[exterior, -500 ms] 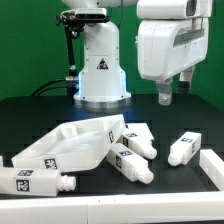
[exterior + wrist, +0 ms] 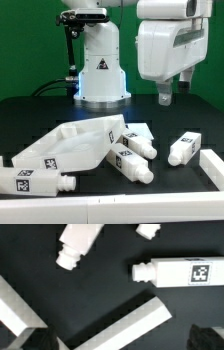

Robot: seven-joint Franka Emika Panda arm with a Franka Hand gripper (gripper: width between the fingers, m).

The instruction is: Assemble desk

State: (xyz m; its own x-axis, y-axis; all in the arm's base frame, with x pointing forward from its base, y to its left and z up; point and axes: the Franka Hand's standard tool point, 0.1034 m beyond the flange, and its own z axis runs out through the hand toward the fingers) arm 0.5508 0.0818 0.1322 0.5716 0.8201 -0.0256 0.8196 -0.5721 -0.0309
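The fingers (image 2: 165,97) hang in the air above the black table (image 2: 30,120), at about 2 o'clock from the tabletop panel (image 2: 70,150) in the exterior view. They are spread apart and there is nothing between them. In the wrist view the two dark fingers (image 2: 25,339) stand at the bottom corners of the picture, and only the table and a white bar (image 2: 125,324) are seen between them.

The tabletop panel lies on the table in front of the arm's base (image 2: 100,65). It looks slanted, with its far edge higher, but I cannot tell what holds it up.

The first leg (image 2: 35,183) lies at 7 o'clock from the panel, just beside its near edge, with a tag on top. The second leg (image 2: 138,141) and the third leg (image 2: 132,166) lie at 3 and 4 o'clock from the panel, close to its edge and near each other. The fourth leg (image 2: 183,148) lies farther out at 3 o'clock, apart from the others and almost under the fingers. At its 4 o'clock there is the white bar (image 2: 212,165).

The wrist view also shows a leg with a tag (image 2: 180,272) and its round peg, and another leg (image 2: 76,243) apart from it.
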